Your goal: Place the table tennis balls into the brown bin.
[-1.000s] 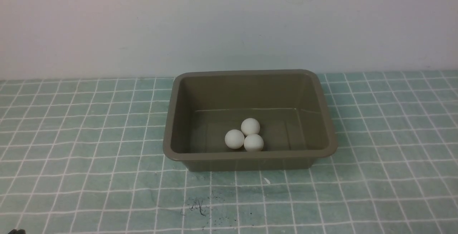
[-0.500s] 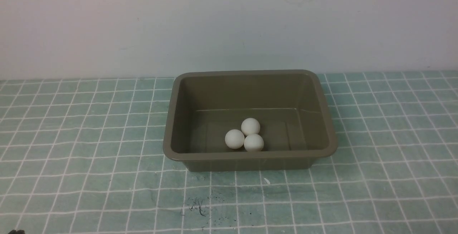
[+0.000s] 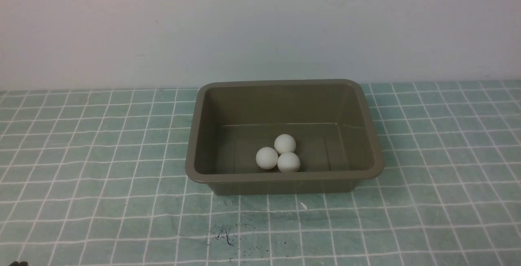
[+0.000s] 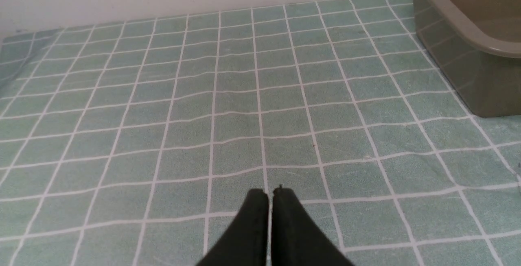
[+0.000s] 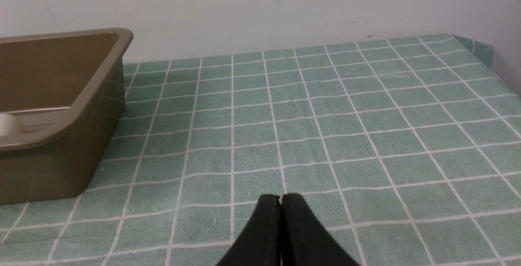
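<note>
Left pincer (image 4: 270, 192) and right pincer (image 5: 281, 197) are both closed and empty, low over the teal checked worktop (image 3: 101, 201). Further off, three matte white table tennis balls (image 3: 281, 153) lie touching inside the olive-brown plastic bin (image 3: 285, 178), between the pincers. Judged complete; keep both arms clear.

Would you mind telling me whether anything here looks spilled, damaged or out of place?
Only dark scuff marks on the green checked tablecloth stand out. The three white table tennis balls sit clustered inside the upright olive-brown plastic bin.
</note>
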